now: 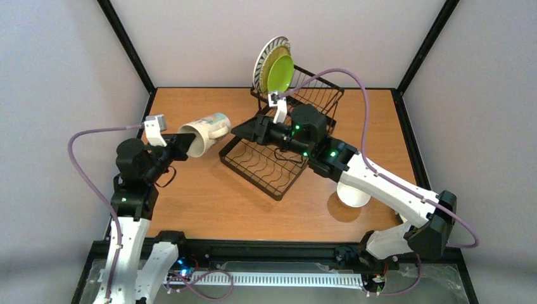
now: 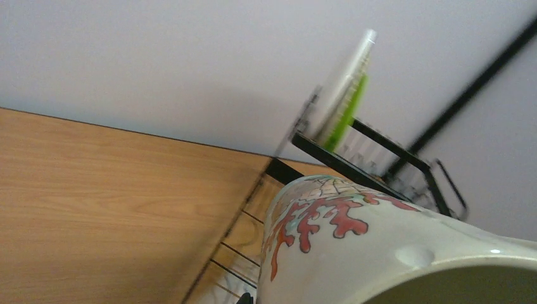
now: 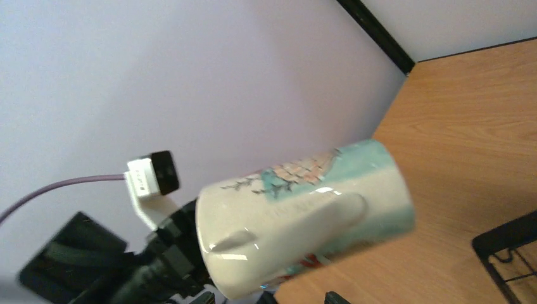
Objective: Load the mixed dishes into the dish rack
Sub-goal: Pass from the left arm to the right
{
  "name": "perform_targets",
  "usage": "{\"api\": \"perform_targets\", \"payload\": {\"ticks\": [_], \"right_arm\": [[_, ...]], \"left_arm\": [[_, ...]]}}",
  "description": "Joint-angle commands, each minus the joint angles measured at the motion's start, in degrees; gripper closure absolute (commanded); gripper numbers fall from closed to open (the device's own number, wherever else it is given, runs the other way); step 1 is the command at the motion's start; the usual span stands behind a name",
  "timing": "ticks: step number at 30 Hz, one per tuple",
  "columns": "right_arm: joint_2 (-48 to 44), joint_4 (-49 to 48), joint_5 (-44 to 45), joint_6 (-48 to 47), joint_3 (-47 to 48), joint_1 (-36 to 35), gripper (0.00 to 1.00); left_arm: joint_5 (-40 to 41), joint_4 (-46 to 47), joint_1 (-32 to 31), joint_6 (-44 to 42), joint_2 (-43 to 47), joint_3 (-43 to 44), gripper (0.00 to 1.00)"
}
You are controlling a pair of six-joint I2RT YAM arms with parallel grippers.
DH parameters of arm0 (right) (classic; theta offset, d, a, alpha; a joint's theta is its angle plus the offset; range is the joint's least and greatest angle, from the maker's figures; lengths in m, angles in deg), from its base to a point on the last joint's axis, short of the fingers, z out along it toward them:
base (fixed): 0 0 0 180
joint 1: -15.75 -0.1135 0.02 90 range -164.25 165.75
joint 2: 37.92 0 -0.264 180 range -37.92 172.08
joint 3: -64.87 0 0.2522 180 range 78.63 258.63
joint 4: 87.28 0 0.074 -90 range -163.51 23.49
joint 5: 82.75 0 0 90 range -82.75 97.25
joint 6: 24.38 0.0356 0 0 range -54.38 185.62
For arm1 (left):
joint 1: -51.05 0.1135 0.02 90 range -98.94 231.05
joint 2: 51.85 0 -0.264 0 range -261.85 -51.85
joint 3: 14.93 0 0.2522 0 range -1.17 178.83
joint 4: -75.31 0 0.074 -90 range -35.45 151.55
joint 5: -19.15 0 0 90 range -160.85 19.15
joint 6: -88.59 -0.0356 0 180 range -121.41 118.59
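A pale mug [image 1: 208, 132] with a red and teal print hangs on its side above the table, my left gripper [image 1: 182, 145] shut on its rim. In the left wrist view the mug [image 2: 380, 253] fills the lower right. My right gripper [image 1: 238, 130] is open above the dish rack [image 1: 278, 166], pointing at the mug's base with a small gap between them. In the right wrist view the mug [image 3: 304, 215] lies just beyond my right fingertips [image 3: 334, 297]. A striped plate [image 1: 267, 58] and a lime-green plate [image 1: 281, 74] stand upright in the rack's taller section.
A small white bowl [image 1: 353, 195] sits on the table, partly under my right forearm. The rack's flat tray lies diagonally mid-table, its corner [image 3: 506, 253] showing in the right wrist view. Black frame posts rise at the table's back corners.
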Motion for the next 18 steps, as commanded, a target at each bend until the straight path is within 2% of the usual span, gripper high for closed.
{"api": "perform_targets", "payload": {"ticks": [1, 11, 18], "right_arm": [[-4.11, 1.96, -6.08, 4.68, 1.02, 1.74, 0.01], [-10.83, 6.95, -18.16, 17.76, -4.17, 5.04, 0.01], [-12.07, 7.03, -26.12, 26.57, -8.78, 5.37, 0.01]], "left_arm": [[-16.04, 6.32, -0.39, -2.43, -0.88, 5.14, 1.0], [-24.1, 9.93, -0.34, -2.7, -0.19, 4.92, 1.0], [-25.95, 19.45, -0.34, 1.03, 1.98, 2.23, 1.0]]}}
